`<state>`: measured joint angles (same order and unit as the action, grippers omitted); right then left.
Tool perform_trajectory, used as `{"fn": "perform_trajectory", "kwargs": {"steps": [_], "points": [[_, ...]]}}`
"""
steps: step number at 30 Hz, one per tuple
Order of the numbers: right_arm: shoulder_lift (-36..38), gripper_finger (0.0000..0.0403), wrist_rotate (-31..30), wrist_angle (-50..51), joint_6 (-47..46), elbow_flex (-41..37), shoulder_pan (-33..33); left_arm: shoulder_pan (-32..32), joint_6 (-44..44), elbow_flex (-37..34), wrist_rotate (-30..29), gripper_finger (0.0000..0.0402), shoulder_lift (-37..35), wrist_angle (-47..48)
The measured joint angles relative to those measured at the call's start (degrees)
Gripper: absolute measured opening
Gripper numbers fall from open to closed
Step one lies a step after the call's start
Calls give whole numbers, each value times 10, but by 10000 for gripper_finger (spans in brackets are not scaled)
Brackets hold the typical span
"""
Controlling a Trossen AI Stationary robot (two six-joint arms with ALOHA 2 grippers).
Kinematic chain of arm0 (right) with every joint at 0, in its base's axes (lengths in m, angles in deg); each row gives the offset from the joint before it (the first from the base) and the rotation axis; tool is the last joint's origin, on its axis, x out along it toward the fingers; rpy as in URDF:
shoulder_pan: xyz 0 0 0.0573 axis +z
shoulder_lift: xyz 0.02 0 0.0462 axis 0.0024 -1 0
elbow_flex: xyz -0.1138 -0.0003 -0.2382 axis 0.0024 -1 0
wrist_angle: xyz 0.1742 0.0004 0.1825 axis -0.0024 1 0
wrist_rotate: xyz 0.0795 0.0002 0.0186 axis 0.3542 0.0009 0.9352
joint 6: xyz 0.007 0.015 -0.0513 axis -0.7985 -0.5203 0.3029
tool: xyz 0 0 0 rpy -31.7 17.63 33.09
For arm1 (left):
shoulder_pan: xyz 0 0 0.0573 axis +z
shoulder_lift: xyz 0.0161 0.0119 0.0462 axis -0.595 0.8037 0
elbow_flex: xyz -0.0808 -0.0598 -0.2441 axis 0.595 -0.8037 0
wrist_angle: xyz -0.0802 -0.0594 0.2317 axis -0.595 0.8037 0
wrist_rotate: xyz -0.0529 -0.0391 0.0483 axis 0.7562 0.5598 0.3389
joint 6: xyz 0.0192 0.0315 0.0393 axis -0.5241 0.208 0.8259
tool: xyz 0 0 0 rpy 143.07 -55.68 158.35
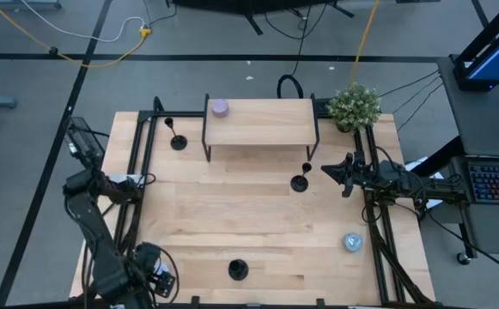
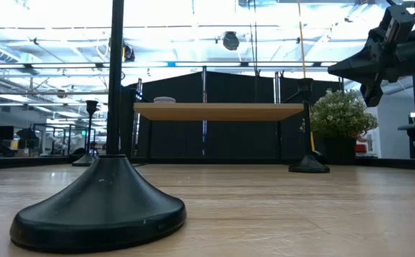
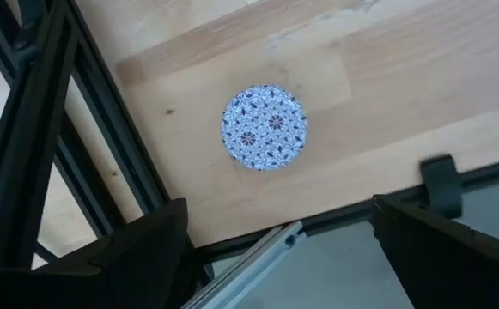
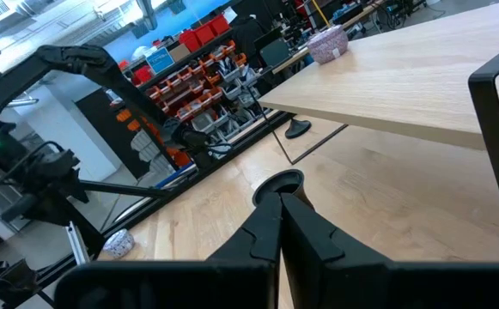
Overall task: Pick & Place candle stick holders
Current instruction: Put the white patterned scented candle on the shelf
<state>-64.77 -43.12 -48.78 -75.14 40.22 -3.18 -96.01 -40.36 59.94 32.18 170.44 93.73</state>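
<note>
Candlestick holders, three in all, are seen standing upright and well apart on the wooden table (image 1: 258, 223). The nearest holder (image 1: 238, 269) is placed close to the front edge, and its broad black base fills the foreground of the low view (image 2: 100, 207). At the near left corner the left gripper (image 3: 283, 249) is held above the table with its jaws spread wide and nothing between them; a round patterned tin (image 3: 264, 127) lies on the wood beneath it. A second blue tin (image 1: 353, 243) is found toward the right side.

Farther back, the middle holder (image 1: 301, 180) is set just in front of the shelf's right leg. The right gripper (image 1: 335, 172) is raised beside it, its jaws pressed fully together and holding nothing, with the tips pointed at that holder's top without touching it.

Beyond this a low wooden shelf (image 1: 258, 122) is placed, and a lilac tin (image 1: 220, 107) is set on its left end. The third holder (image 1: 176, 137) is located just left of the shelf. A potted plant (image 1: 355, 105) is seen at the far right corner.
</note>
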Motion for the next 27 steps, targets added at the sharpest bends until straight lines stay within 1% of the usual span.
{"fn": "perform_trajectory", "kwargs": {"steps": [4, 7, 11, 19, 25, 27], "points": [[0, 0, 0, 0, 0, 0, 0, -1, -3, -1, -2, 397, 19, 2], [0, 0, 0, 0, 0, 0, 0, -1, 12, -13, -10, 395, 26, -16], [0, 0, 0, 0, 0, 0, 0, -2, 19, -49, -21, 393, 26, -66], [0, 0, 0, 0, 0, 0, 0, -2, 10, -127, 40, 393, 26, -121], [0, 0, 0, 0, 0, 0, 0, -2, 15, -167, 44, 393, 26, -205], [0, 0, 0, 0, 0, 0, 0, -2, 16, -175, 42, 392, 26, -218]]}}
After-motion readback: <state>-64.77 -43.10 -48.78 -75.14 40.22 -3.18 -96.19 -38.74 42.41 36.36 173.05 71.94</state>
